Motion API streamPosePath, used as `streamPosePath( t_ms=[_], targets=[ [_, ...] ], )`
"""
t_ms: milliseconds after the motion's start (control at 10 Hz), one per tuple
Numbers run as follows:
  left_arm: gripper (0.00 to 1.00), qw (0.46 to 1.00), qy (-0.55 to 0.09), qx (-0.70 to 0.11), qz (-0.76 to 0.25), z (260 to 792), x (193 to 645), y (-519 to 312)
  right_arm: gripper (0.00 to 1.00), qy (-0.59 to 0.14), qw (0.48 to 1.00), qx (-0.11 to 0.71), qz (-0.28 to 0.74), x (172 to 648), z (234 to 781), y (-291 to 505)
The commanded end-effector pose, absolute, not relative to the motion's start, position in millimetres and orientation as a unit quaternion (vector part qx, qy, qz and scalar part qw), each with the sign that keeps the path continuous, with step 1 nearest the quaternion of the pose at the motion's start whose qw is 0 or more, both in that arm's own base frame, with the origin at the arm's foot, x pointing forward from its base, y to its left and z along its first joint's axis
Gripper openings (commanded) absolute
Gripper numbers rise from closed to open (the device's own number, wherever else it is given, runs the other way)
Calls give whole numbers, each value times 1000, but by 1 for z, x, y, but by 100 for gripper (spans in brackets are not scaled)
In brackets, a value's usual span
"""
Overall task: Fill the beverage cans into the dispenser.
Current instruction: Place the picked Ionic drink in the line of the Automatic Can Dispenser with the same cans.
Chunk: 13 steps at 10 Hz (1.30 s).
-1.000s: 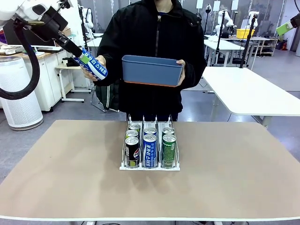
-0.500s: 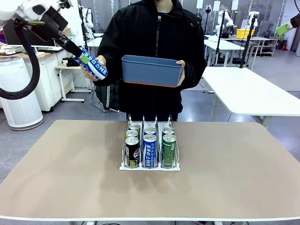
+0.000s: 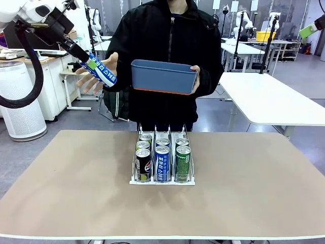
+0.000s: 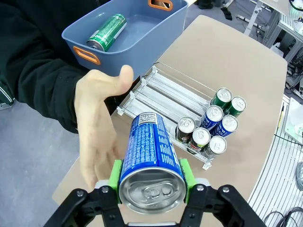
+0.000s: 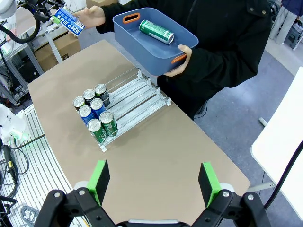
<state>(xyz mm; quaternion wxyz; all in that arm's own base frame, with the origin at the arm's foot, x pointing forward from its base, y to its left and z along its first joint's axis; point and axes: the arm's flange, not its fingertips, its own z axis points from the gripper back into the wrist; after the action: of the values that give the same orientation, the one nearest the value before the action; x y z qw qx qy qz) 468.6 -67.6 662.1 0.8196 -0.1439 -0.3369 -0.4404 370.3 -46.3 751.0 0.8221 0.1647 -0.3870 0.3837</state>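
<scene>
**A:** Any writing you can read?

**B:** The blue can (image 4: 149,146) pinched in the left gripper (image 4: 151,176) has white Korean lettering along its side. It also has fine print, too small to make out. The front blue can (image 3: 162,163) in the dispenser (image 3: 162,182) shows the same lettering, running top to bottom.

**A:** Where is the held can?

**B:** High beyond the dispenser's far left corner, tilted. The green pads (image 4: 115,176) press on both sides near its silver top.

**A:** And in the dispenser?

**B:** Seven cans crowd its near end. The left lane has three, and the front one is a black can (image 3: 143,165) with a round logo. The middle lane has two blue cans, and the right lane has two green cans with white lettering.

**A:** What stands in the way?

**B:** The person's hand (image 4: 97,137) is open just beside the held can; I can't tell whether it touches. The other hand (image 3: 195,80) holds a blue bin (image 3: 163,77) with orange handles above the dispenser's far end. A green can (image 5: 156,31) lies on its side in it.

**A:** And the right gripper (image 5: 154,182)?

**B:** Its jaws are spread wide and hold nothing. It sits high over the bench (image 3: 254,188), well to the right of the dispenser.
</scene>
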Motion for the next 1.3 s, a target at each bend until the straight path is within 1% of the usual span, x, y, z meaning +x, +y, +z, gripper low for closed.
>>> streamPosePath(
  t_ms=[0,1200],
  targets=[
    [0,816,-341,-140,-445,663,468,-66,100,-385,821,171,384,370,751,-44],
    [0,816,-341,-140,-445,663,468,-66,100,-385,821,171,384,370,751,-44]
  ],
)
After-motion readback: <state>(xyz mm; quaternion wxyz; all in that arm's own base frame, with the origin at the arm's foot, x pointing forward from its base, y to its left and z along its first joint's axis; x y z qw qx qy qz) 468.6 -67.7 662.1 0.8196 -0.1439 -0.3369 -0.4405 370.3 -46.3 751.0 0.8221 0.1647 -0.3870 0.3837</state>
